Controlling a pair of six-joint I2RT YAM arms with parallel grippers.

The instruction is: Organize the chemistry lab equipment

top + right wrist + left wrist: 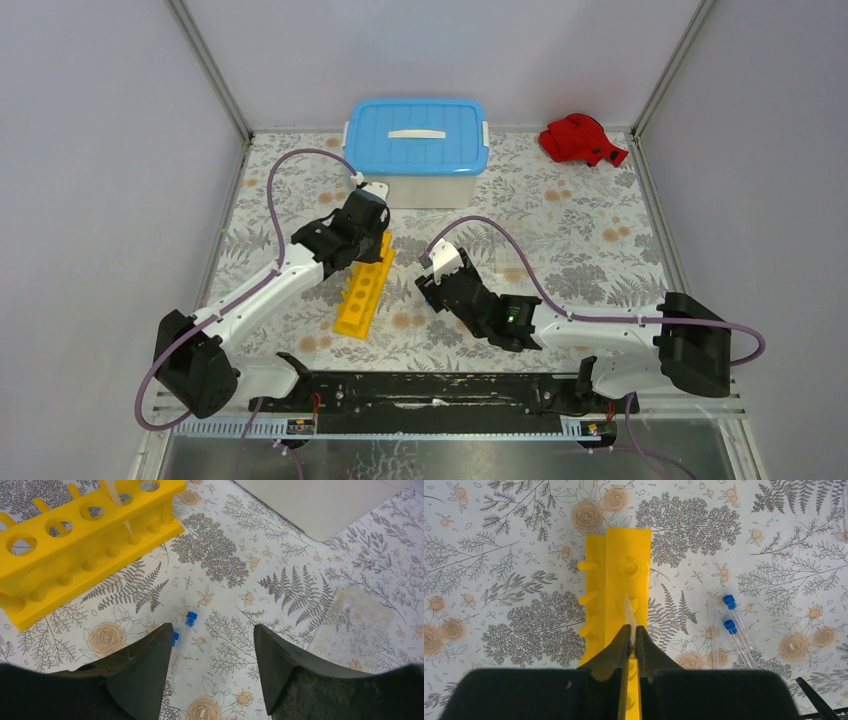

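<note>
The right gripper (213,629) hangs with its fingers spread wide over two blue-capped tubes (190,618), which lie side by side on the floral table (280,580). One cap sits just beside a finger. Just left of them stands the yellow test-tube rack (85,535). Over its far end the left gripper (632,629) is clamped on a clear tube (629,611), whose tip is inside a rack hole. Farther back sits a blue-lidded tub (417,135).
</note>
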